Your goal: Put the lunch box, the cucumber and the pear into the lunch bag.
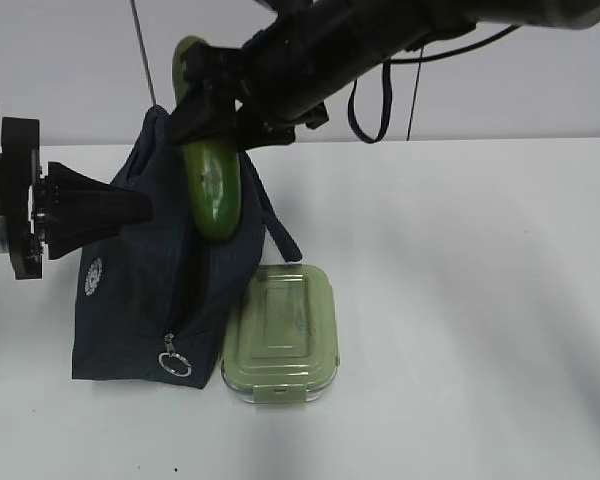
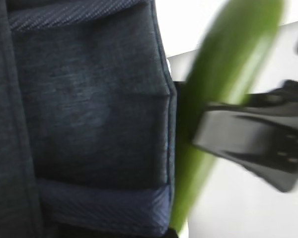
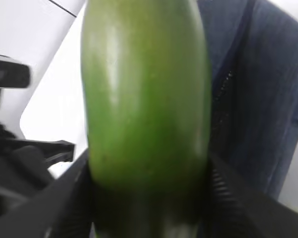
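Cucumber (image 1: 212, 190) hung upright in the closed right pincer (image 1: 212, 110), its lower end over the open mouth of the lunch bag (image 1: 130, 300) by the desk's (image 1: 460, 300) left edge. Left pincer (image 1: 145, 210) gripped the bag's fabric. Lunch box (image 1: 282, 335) lay closed beside the bag, touching it. Bag's contents were hidden.

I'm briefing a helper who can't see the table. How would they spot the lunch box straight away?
Start at the large dark navy fabric lunch bag on the left of the white table. Against its right side lies a pale sage-green rectangular lunch box with a ridged lid. It is the only flat, rigid, light-coloured container there.
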`<state>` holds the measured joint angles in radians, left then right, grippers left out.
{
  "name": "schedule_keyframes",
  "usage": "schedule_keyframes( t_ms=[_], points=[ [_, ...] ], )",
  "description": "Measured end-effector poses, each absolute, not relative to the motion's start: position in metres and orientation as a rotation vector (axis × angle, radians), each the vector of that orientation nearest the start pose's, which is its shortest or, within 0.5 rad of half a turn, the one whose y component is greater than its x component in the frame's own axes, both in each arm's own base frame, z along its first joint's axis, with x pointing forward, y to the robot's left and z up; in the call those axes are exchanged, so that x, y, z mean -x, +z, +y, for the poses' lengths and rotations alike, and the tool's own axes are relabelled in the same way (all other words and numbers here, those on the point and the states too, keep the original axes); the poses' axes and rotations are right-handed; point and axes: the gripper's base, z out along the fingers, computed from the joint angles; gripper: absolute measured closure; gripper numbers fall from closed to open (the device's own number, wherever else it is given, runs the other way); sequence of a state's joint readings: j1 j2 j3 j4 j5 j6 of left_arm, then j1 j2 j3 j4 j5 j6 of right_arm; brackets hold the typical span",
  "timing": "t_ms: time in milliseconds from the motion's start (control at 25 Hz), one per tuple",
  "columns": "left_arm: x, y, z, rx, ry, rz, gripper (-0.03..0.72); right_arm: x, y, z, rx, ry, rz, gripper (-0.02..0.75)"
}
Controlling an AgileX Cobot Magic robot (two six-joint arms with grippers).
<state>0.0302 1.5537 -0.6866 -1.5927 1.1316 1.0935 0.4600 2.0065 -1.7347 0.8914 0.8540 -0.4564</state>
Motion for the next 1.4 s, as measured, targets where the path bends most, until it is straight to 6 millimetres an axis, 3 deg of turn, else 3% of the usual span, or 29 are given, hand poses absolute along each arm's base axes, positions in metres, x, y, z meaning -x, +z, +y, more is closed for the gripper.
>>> schedule_keyframes(
  t_ms=[200, 360, 960, 1280, 1400],
  points=[
    [-0.259, 0.219, -0.074, 0.003, -1.549, 2.226, 0.704, -0.397, 0.243, 0.256, 0.566, 1.070, 2.458, 0.316],
    [-0.257, 0.220, -0.069, -0.014, -1.531, 2.229, 0.704, -0.401, 0.228, 0.258, 0.554, 1.062, 2.484, 0.316],
    [-0.250, 0.233, -0.060, -0.114, -1.444, 2.209, 0.704, -0.400, 0.225, 0.261, 0.620, 1.077, 2.463, 0.236],
    [-0.247, 0.234, -0.061, -0.143, -1.430, 2.213, 0.704, -0.399, 0.223, 0.259, 0.613, 1.051, 2.495, 0.233],
    [-0.247, 0.234, -0.061, -0.153, -1.422, 2.219, 0.704, -0.399, 0.231, 0.257, 0.664, 1.034, 2.490, 0.233]
  ],
)
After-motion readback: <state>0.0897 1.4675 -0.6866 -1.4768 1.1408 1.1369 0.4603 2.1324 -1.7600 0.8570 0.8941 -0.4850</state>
